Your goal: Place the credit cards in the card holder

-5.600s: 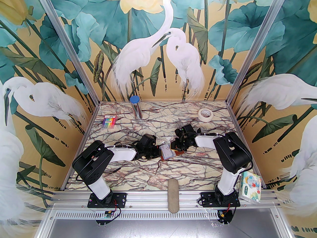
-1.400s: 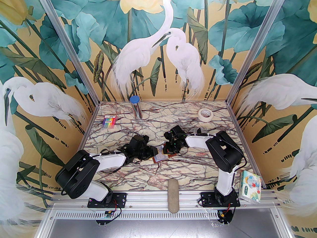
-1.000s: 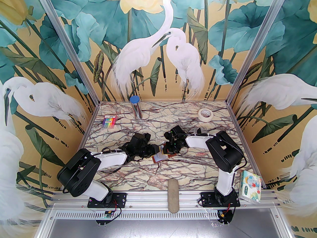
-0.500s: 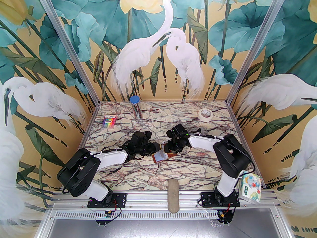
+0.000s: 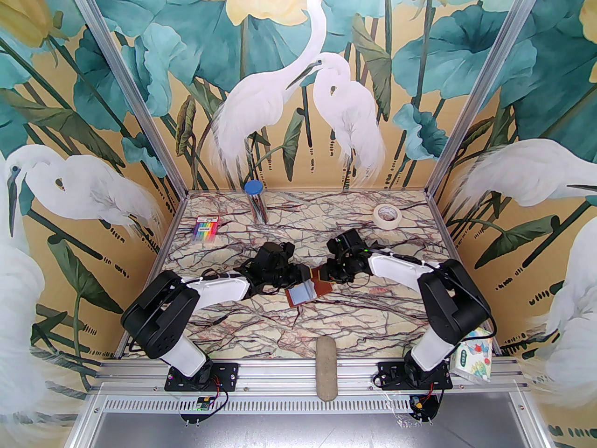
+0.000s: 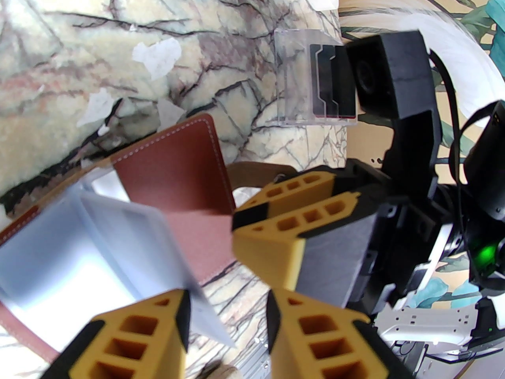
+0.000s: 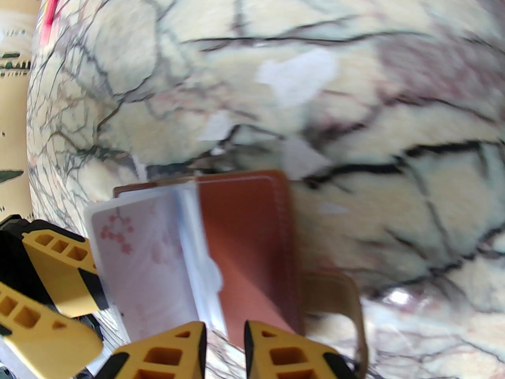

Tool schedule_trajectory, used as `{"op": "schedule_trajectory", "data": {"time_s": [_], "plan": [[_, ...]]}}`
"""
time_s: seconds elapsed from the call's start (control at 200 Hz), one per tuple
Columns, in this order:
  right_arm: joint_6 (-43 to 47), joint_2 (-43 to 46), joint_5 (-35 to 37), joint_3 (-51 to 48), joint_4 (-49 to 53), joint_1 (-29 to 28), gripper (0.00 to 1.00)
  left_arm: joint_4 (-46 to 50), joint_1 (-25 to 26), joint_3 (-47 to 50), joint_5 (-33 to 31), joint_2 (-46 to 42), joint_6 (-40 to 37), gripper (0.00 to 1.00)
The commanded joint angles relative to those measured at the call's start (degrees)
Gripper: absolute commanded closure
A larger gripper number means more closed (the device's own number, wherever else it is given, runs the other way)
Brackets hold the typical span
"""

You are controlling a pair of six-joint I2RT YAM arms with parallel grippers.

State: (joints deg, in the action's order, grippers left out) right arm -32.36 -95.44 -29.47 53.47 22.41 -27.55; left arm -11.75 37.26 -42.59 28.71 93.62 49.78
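We're mid-load: card holder [image 5: 322, 288] lies open at table [image 5: 261, 325] centre, a pale card [image 7: 138, 259] apparently in 1 sleeve; left gripper [image 6: 228, 310] reaches in from 9 o'clock, jaws apart round a sleeve leaf [image 6: 130, 247], right gripper [image 7: 225, 332] from 3 o'clock, jaws a slit apart, empty. Next we prob. need the dark card [image 6: 331, 85] in clear plastic [image 6: 292, 77], 1 o'clock in the left wrist view, w/ that leaf held up. Pen pack [image 5: 205, 229] at 10 and tape roll [image 5: 387, 214] at 1 sit clear; the grippers crowd each other.
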Motion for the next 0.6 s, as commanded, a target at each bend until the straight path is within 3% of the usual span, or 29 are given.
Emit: {"op": "schedule_trajectory", "data": {"time_s": [0.0, 0.32, 0.595], "plan": [[-1.1, 3.1, 1.7, -1.7, 0.6, 1.0, 0.75, 1.4, 1.0, -1.9, 0.4, 2.1, -1.5, 0.61], [-2.0, 10.0, 3.4, -2.8, 3.1, 2.2, 0.75, 1.9, 2.4, -4.8, -0.1, 6.4, -2.0, 0.62], [-2.4, 13.1, 3.3, -3.5, 4.2, 2.3, 0.76, 4.2, 2.5, -3.7, -2.9, 3.1, -3.1, 0.63]]}}
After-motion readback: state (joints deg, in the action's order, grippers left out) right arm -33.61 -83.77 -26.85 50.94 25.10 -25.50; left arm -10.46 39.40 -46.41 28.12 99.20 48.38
